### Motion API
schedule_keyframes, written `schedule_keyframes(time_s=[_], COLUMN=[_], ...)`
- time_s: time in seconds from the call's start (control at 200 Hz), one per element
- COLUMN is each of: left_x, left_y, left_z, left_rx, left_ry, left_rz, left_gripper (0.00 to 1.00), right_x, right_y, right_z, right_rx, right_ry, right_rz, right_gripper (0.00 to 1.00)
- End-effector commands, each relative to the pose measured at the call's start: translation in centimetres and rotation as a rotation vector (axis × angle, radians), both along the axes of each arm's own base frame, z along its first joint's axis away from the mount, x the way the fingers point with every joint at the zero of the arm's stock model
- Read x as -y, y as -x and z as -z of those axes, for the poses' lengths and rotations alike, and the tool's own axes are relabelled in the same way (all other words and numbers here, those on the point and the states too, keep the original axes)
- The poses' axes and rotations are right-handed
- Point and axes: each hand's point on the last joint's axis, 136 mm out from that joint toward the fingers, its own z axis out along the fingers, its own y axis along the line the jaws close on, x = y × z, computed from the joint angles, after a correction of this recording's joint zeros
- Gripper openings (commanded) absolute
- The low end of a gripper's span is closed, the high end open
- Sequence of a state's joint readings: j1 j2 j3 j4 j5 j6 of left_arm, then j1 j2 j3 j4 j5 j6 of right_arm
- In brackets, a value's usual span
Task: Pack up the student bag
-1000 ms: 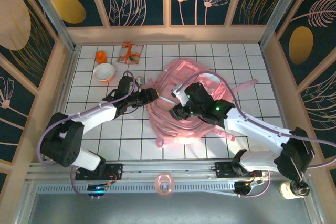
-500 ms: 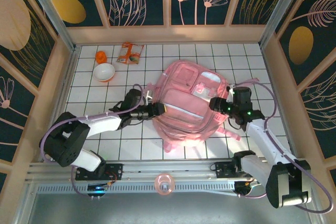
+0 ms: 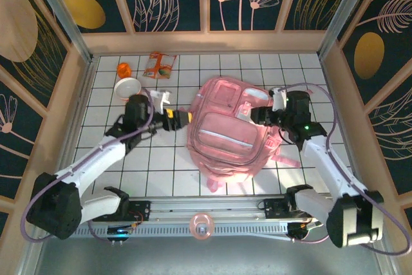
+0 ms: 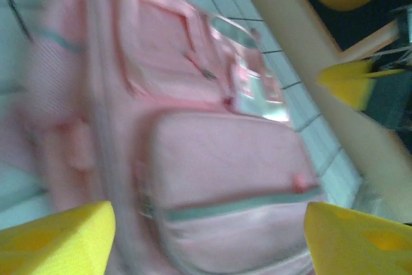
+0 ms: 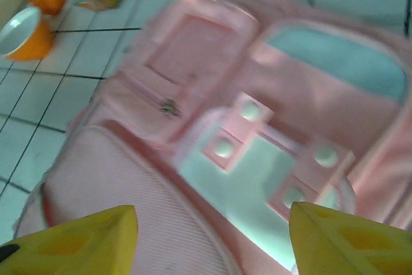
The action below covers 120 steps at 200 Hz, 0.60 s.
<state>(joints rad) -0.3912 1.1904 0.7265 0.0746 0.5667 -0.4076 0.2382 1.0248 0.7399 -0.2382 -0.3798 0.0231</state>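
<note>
Flat at tabletop (image 3: 161,172) centre: pink student bag (image 3: 225,136), front pockets up. At its 9 o'clock, left hand (image 3: 182,118), just beside the edge. At its 2 o'clock, right hand (image 3: 256,116) over the top corner. Toward tabletop 11 o'clock: bowl (image 3: 127,87), small orange thing (image 3: 123,69), snack packet (image 3: 159,64).

Centre of table taken by student bag (image 3: 228,130). Left gripper (image 3: 183,118) sits at its 9 o'clock edge and right gripper (image 3: 259,116) at its 2 o'clock, both with jaws spread, blocking those flanks. The 10–11 o'clock corner is cluttered with bowl (image 3: 127,88), small orange item (image 3: 124,69) and snack packet (image 3: 159,64). Open tiles (image 3: 154,169) lie at 7–8 o'clock and along 12–1 o'clock. Straps (image 3: 288,159) trail at 4 o'clock. Wooden walls (image 3: 340,94) bound three sides.
</note>
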Motion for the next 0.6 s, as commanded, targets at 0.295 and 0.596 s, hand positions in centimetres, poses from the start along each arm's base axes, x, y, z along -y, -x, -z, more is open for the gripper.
schedule_keyframes(time_s=[0.295, 0.596], left_x=[0.8, 0.8], left_y=[-0.5, -0.6], left_z=[0.9, 3.0], left_rx=[0.448, 0.44], left_ry=[-0.309, -0.329], left_rz=[0.485, 0.507], left_gripper=[0.88, 0.89], right_x=[-11.3, -12.0], right_y=[9.5, 8.8], right_z=[3.6, 7.8], right_rx=[0.221, 0.236], right_ry=[0.49, 0.668], right_rz=[-0.622, -0.653], right_gripper=[0.61, 0.62])
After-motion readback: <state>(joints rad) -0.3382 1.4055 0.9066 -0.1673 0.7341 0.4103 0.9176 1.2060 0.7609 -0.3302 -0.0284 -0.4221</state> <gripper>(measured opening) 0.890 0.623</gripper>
